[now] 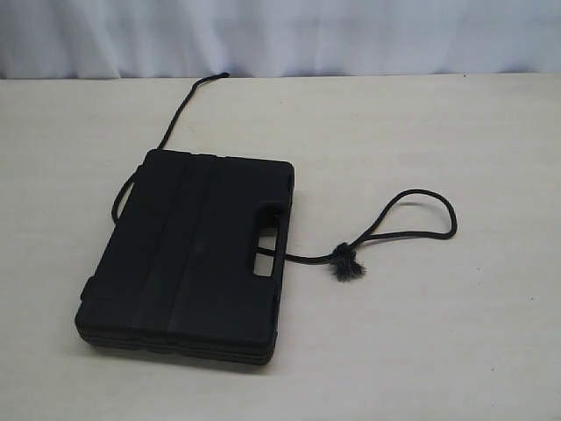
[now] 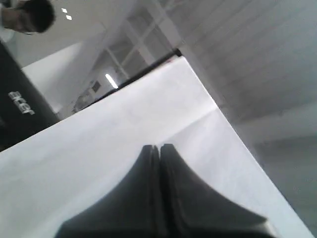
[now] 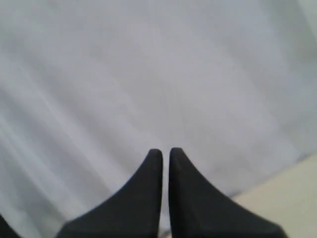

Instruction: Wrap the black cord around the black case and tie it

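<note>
- Evidently, the cord [image 1: 307,260] was draped loosely. It ran from the far table edge to the left side of the case [image 1: 188,254], was lost behind or under it, and reappeared at the handle slot [image 1: 266,248], ending in a slack loop on the right.
- The case was laid flat on the table [image 1: 438,351], left of centre in the exterior view.
- Whether the cord passed through the slot or only beneath it could not be told. A pull made on the wrong guess could snag it.
- A thin, limp braid lying flat on the table could easily be missed by a pinch, and the loop could be dragged into a tangle.
- Nothing was holding the case down, so it could be slid or spun by any tug on the cord.
- The cord was braided, with a knot [image 1: 342,254] and a fuzzy grey-black tuft [image 1: 348,268].
- The case was matte moulded plastic, ribbed lengthwise and round-cornered. Turns of cord could probably slip off such corners.
- The table was pale and smooth.
- The left gripper [image 2: 159,147] was pressed closed on nothing, and the right gripper [image 3: 162,151] was narrowed to a slit, also empty. Both were aimed away from the table, so any reach would be begun with the cord unseen.
</note>
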Controlling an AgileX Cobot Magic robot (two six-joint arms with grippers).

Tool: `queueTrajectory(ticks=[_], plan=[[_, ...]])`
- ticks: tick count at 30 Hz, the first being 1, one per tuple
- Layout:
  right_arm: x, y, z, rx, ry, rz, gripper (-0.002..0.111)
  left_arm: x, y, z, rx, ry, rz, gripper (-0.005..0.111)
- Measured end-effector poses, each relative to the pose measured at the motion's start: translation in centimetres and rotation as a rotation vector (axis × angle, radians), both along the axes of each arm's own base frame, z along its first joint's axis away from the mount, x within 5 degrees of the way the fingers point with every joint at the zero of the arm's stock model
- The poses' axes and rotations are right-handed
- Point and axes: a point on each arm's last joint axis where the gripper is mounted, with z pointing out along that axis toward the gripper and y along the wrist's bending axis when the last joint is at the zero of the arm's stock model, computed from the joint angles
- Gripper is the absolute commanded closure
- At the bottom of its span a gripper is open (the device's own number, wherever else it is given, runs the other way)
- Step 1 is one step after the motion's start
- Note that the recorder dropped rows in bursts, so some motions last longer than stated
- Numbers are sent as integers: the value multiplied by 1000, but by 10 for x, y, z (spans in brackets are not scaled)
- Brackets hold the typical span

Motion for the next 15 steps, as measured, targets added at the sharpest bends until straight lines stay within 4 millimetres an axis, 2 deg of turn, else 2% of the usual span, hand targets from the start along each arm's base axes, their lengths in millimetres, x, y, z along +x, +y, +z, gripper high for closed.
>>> queueTrajectory(ticks=[2, 5, 8, 12, 15], plan=[[23, 9, 9, -103, 139, 98, 104, 8, -10, 23, 181, 32, 9, 107], [58, 20, 12, -226, 336, 252, 104, 27, -27, 63, 508, 176, 15, 107], [84, 26, 3, -297, 497, 376, 103, 51, -32, 91, 753, 461, 47, 107], [108, 34, -20, -391, 654, 476, 103, 93, -18, 105, 847, 943, 64, 107], [116, 53, -38, -493, 748, 556, 103, 124, -15, 95, 915, 1224, -19, 107]])
